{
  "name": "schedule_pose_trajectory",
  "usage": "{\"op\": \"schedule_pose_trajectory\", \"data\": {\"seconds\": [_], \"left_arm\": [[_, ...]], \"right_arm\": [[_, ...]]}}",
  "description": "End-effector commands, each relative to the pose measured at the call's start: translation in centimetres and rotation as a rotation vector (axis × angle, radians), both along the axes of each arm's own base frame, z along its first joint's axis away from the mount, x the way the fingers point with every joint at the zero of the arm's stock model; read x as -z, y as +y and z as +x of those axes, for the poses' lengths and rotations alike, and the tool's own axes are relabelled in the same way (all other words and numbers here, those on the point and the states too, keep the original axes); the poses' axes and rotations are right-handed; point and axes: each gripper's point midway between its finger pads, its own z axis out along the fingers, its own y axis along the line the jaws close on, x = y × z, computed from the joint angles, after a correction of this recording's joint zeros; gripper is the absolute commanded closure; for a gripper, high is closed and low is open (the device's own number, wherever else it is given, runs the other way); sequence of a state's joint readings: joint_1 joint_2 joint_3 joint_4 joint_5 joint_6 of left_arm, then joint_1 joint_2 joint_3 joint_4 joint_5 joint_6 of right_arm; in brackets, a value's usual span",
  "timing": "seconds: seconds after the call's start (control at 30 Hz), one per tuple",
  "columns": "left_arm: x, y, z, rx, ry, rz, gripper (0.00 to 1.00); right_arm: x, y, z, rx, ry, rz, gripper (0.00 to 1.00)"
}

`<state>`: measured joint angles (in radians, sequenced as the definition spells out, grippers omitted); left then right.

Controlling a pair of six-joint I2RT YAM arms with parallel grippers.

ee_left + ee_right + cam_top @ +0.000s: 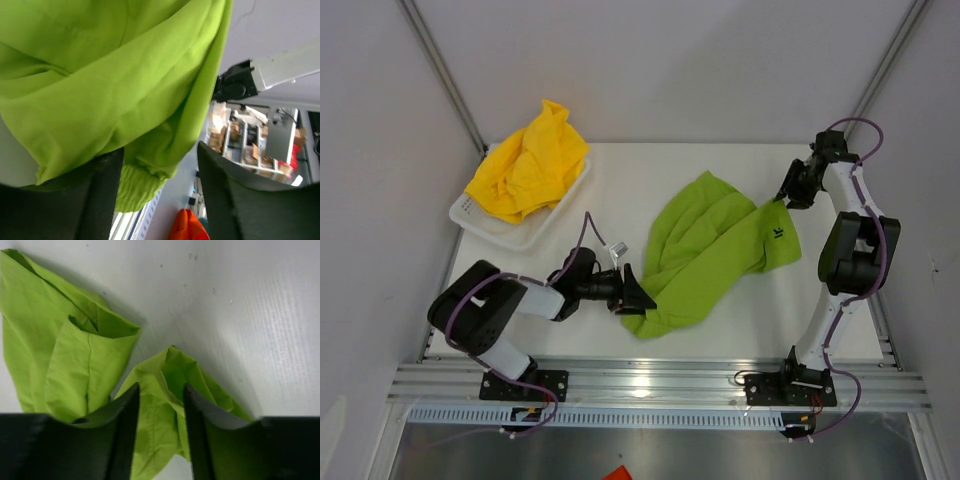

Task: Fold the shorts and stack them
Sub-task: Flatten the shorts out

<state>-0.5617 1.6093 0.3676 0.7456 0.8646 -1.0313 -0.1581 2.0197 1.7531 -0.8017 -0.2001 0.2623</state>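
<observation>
Shorts [705, 255], green | long axis near-left to far-right | left jaws parted | right jaws parted astride cloth

The green shorts [705, 255] at the centre are plain lime, with a small dark logo [778, 234] towards 3 o'clock. The yellow shorts [528, 165], at 10 o'clock, are bright and unpatterned. The basket [520, 238] and table [650, 170] are white, and the cables [585, 225] are purple.
</observation>
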Motion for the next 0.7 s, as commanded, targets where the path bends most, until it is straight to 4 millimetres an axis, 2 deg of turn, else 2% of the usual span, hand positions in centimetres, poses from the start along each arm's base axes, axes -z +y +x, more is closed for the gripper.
{"op": "schedule_pose_trajectory", "data": {"seconds": [0.0, 0.03, 0.1, 0.13, 0.17, 0.2, 0.23, 0.27, 0.4, 0.53, 0.67], "left_arm": [[-0.8, 0.5, 2.0, -0.044, -0.133, 0.084, 0.35], [-0.4, 0.9, 2.3, -0.068, -0.122, 0.133, 0.22], [-1.5, 1.2, 3.0, -0.085, -0.186, 0.156, 0.11], [-0.9, 1.7, 2.7, -0.088, -0.164, 0.200, 0.01], [-1.5, 1.8, 3.7, -0.112, -0.213, 0.226, 0.01], [-2.3, 2.1, 3.9, -0.125, -0.250, 0.234, 0.01], [-1.9, 2.7, 3.6, -0.128, -0.233, 0.280, 0.01], [-2.8, 2.8, 4.7, -0.151, -0.295, 0.305, 0.01], [-4.1, 3.6, 4.8, -0.154, -0.363, 0.392, 0.01], [-4.3, 3.7, 3.8, -0.131, -0.394, 0.437, 0.01], [-4.7, 3.7, 3.4, -0.127, -0.421, 0.457, 0.01]], "right_arm": [[-0.9, 0.0, 0.6, -0.003, -0.077, 0.054, 0.49], [-0.4, -0.2, 0.1, 0.001, -0.067, 0.063, 0.48], [-0.6, -0.5, 0.0, 0.007, -0.091, 0.089, 0.47], [-0.4, -0.6, -0.1, 0.010, -0.094, 0.099, 0.46], [0.3, -0.6, -0.7, 0.015, -0.081, 0.113, 0.46], [-0.1, -0.8, -0.7, 0.019, -0.105, 0.114, 0.47], [0.0, -1.1, -0.9, 0.032, -0.111, 0.126, 0.47], [0.5, -1.2, -1.2, 0.038, -0.113, 0.133, 0.48], [1.0, -1.4, -1.7, 0.041, -0.119, 0.156, 0.50], [1.3, -1.3, -1.2, 0.034, -0.138, 0.163, 0.48], [0.4, -1.3, -0.4, 0.012, -0.218, 0.168, 0.38]]}}
